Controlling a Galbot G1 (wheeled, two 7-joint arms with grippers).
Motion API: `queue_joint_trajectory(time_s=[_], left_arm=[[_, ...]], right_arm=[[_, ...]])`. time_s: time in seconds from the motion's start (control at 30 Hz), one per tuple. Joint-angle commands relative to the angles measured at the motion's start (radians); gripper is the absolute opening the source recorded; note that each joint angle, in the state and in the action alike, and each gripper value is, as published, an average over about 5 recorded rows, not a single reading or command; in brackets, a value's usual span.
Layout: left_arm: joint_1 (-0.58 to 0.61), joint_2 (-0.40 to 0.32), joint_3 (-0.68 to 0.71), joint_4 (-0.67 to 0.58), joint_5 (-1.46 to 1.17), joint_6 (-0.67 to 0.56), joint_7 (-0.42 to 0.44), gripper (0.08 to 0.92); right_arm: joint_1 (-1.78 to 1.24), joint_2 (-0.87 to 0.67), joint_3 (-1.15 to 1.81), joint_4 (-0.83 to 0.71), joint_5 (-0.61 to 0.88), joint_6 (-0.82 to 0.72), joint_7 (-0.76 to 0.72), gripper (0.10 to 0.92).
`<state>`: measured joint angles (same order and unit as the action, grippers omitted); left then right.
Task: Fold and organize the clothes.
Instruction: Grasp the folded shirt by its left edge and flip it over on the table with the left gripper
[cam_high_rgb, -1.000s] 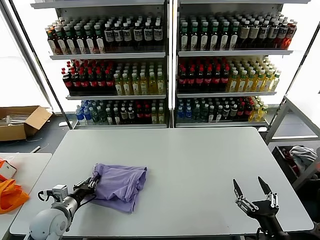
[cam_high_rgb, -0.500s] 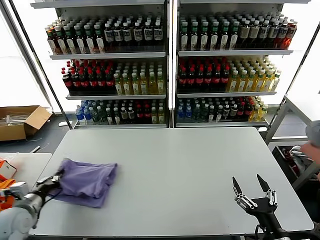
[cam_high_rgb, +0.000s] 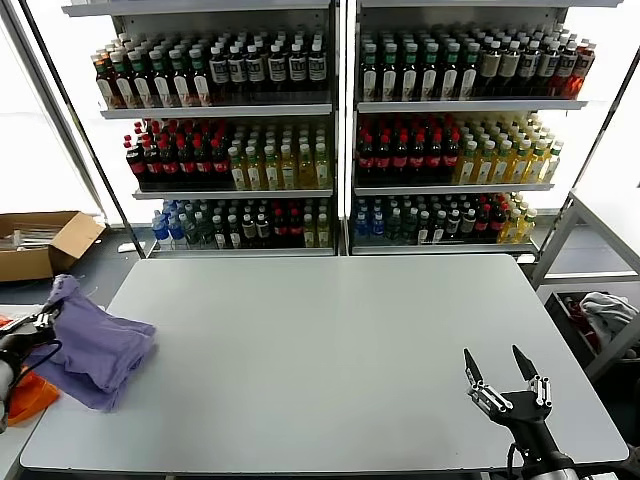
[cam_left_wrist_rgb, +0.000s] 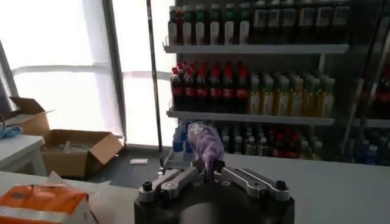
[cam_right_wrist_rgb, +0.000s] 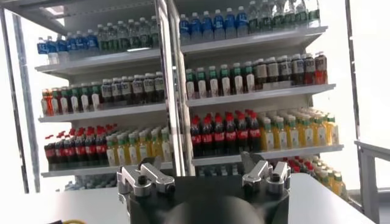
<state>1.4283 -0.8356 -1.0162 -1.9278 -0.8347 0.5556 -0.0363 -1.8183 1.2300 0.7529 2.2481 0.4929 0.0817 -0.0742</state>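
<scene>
I have the shirt pinched in my left gripper, lower left, hanging over the table edge. Right gripper idle, spread wide, lower right. Folding is still under way.

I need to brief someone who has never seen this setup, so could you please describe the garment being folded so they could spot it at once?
Start at the large grey table before the drink shelves and go to its left edge. There a lavender cotton T-shirt hangs partly over the edge, pinched by the left pincer. Unlike the bright orange fabric beside it, it is pale purple.
</scene>
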Motion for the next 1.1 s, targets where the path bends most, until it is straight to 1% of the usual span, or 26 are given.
queue_joint_trajectory(time_s=[0.03,0.13,0.23,0.33,0.4,0.53,0.63,0.77,0.83,0.93,1.0,1.1], left_arm=[[-0.065,-0.04,0.411,-0.195,0.107,0.014,-0.003,0.121],[-0.117,-0.047,0.591,-0.195,0.125,0.008,0.003,0.121],[-0.185,-0.071,0.784,-0.158,0.086,-0.015,-0.025,0.121],[-0.278,-0.127,0.93,-0.086,-0.008,-0.044,-0.098,0.121],[-0.329,-0.17,0.986,-0.05,-0.059,-0.045,-0.12,0.121],[-0.385,-0.241,1.035,-0.024,-0.069,-0.055,-0.077,0.121],[-0.411,-0.275,1.056,-0.012,-0.072,-0.073,-0.073,0.121],[-0.446,-0.32,1.08,-0.002,-0.09,-0.102,-0.116,0.121],[-0.464,-0.349,1.094,0.006,-0.085,-0.129,-0.149,0.121],[-0.489,-0.385,1.105,0.034,-0.053,-0.178,-0.175,0.121],[-0.5,-0.397,1.104,0.054,-0.038,-0.197,-0.18,0.121],[-0.507,-0.395,1.098,0.084,-0.009,-0.216,-0.181,0.126]], right_arm=[[0.006,-0.006,0.003,-0.018,0.004,0.013,0.001,0.823],[0.004,-0.003,0.003,-0.02,0.003,0.013,0.003,0.823],[0.003,0.003,0.0,-0.021,-0.003,0.007,0.005,0.823],[-0.008,0.006,-0.006,-0.015,-0.014,-0.007,0.007,0.823],[-0.017,0.007,-0.008,-0.011,-0.021,-0.019,0.006,0.823],[-0.024,0.005,-0.01,-0.008,-0.028,-0.043,0.007,0.823],[-0.021,0.0,-0.018,-0.005,-0.024,-0.064,0.005,0.823],[-0.005,-0.014,-0.057,0.0,-0.016,-0.108,0.002,0.823],[0.011,-0.023,-0.089,0.001,-0.016,-0.135,0.004,0.823],[0.051,-0.036,-0.144,-0.003,-0.018,-0.179,0.012,0.823],[0.083,-0.044,-0.186,-0.009,-0.018,-0.205,0.02,0.823],[0.132,-0.059,-0.251,-0.023,-0.017,-0.234,0.035,0.823]])
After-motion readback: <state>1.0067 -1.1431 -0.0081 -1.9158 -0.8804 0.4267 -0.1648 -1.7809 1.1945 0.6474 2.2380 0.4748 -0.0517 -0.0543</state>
